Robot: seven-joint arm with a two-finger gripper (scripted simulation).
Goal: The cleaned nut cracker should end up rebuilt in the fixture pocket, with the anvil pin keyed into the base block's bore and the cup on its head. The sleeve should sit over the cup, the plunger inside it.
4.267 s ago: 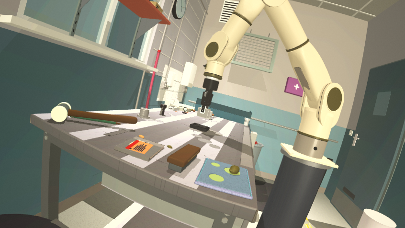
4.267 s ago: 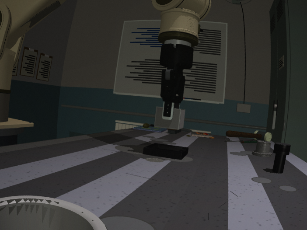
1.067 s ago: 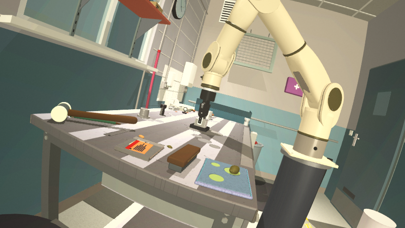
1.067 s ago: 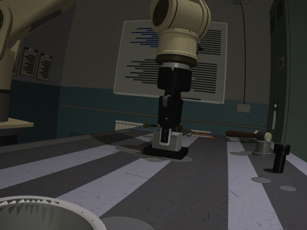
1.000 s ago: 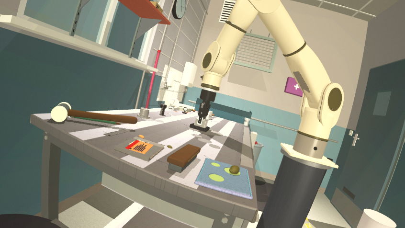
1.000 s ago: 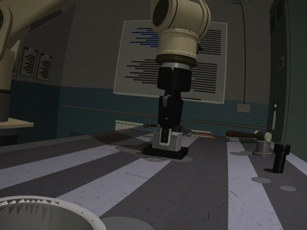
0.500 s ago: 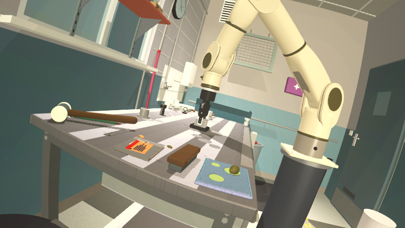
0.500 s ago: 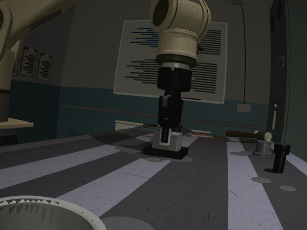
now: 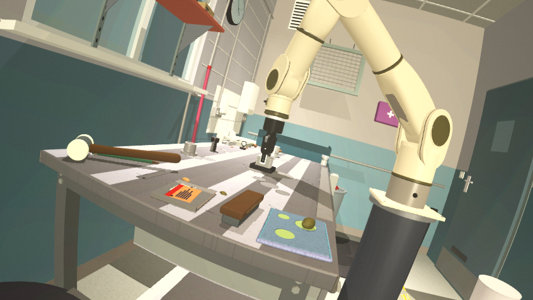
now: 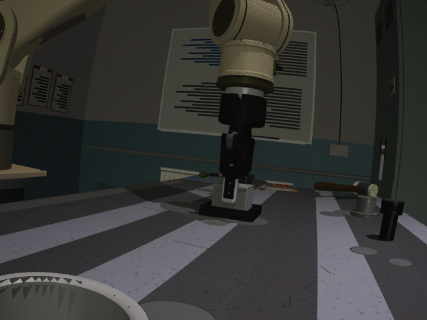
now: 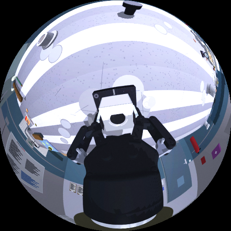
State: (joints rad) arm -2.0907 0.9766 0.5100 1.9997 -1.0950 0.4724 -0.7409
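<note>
In the middle of the striped bench the black fixture [image 10: 230, 212] holds the pale base block [image 10: 233, 197] in its pocket, and the block's round bore [image 11: 117, 118] faces up, empty. The base block [image 9: 263, 161] is held by my gripper [image 10: 230, 193], which stands upright over it and is closed on its sides. The black anvil pin [image 10: 390, 219] stands upright far off to one side of the bench. A grey flanged metal part [image 10: 365, 206] stands near it; I cannot tell whether it is the cup or the sleeve.
Nearer the side camera than the fixture, a wooden mallet [image 9: 123, 151] lies at the left of the bench. Nearer the front edge lie a booklet [image 9: 183, 194], a brown block [image 9: 241, 206] and a blue mat [image 9: 294, 234] with a nut on it. A white bowl rim [image 10: 65, 296] sits at one corner.
</note>
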